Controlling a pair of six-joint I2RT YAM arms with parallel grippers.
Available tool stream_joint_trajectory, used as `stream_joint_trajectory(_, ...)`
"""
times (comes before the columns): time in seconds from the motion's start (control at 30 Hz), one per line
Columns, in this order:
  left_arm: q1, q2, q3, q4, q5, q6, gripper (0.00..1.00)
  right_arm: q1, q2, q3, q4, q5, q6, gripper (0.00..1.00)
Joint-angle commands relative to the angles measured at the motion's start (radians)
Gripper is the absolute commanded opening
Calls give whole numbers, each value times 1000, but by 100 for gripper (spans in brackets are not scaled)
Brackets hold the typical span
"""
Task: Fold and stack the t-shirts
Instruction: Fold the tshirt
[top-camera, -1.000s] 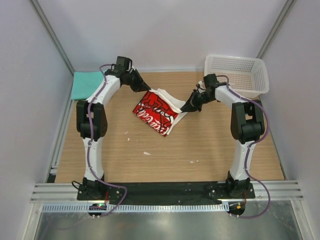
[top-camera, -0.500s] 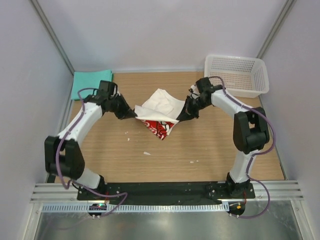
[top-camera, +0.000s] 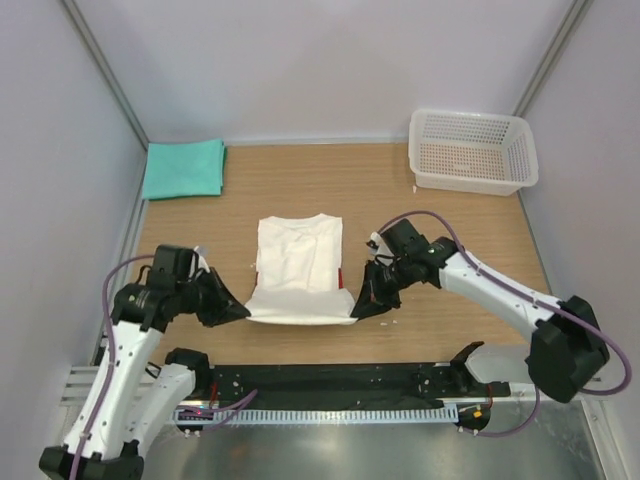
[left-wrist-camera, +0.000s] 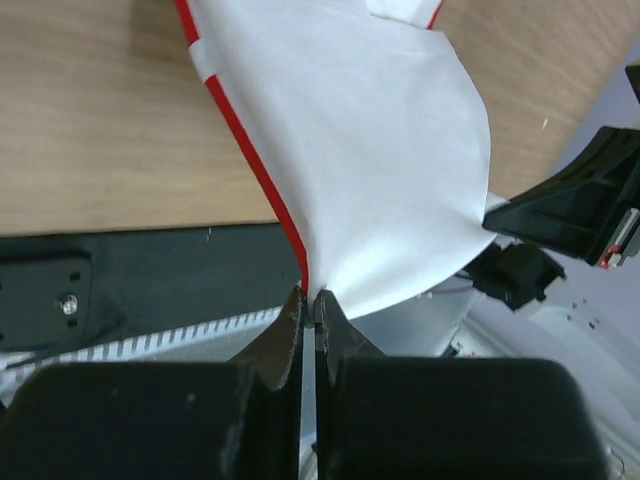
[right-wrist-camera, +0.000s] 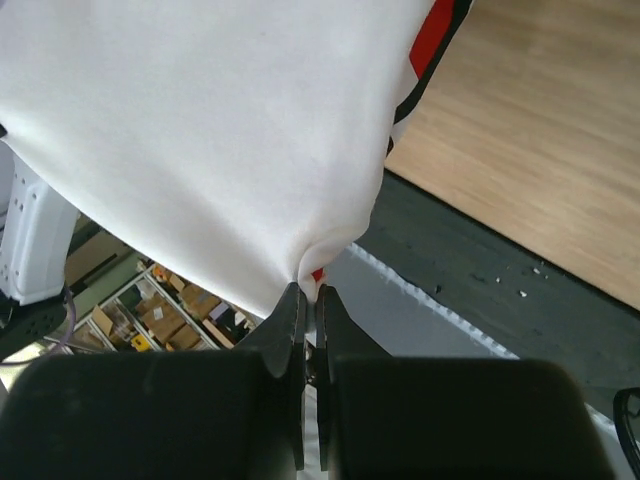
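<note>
The white t-shirt (top-camera: 297, 265) lies plain-side up at centre, its near hem corners pinched in my left claw (top-camera: 240, 313) and right claw (top-camera: 358, 308), while the teal t-shirt (top-camera: 183, 168) sits folded far left.

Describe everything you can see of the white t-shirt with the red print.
The white t-shirt is thin, soft cloth, spread in a rough rectangle at the middle of the table with its plain white side up. The red print shows only as slivers along its edges. Its far part lies flat on the wood. Its near edge is pulled taut between the left gripper and the right gripper, each shut on one near corner. Nothing else touches it.
</note>
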Motion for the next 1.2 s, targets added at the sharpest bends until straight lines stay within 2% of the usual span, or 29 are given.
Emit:
stream_joint_trajectory(0.0,10,-133,-19,-219,12,5,0,55,-137,-85,-91,75,90,1)
stream_joint_trajectory(0.07,10,-218,-24,-299,28,-2,0,86,-246,-156,-120,86,127,1)
stream_joint_trajectory(0.23,8,-308,29,-445,49,5,0,201,-502,-268,-163,118,335,1)
stream_joint_trajectory(0.37,8,-308,36,-462,34,-1,0,205,-561,-274,-172,110,386,2)
stream_joint_trajectory(0.43,8,-300,27,-439,25,-17,0,205,-526,-233,-174,116,336,1)
stream_joint_trajectory(0.6,8,-234,68,-387,-34,-38,0,166,-306,-104,-166,101,214,1)
stream_joint_trajectory(0.77,8,-93,109,-244,-49,-66,0,6,-155,7,-210,11,61,1)
stream_joint_trajectory(0.8,8,-73,115,-220,-52,-72,0,-41,-127,28,-232,1,-14,1)
stream_joint_trajectory(0.97,8,95,183,-106,-75,-63,0,-124,78,197,-324,-58,-166,1)
stream_joint_trajectory(1.17,17,288,214,10,-126,-38,0,-190,322,370,-322,-106,-257,1)
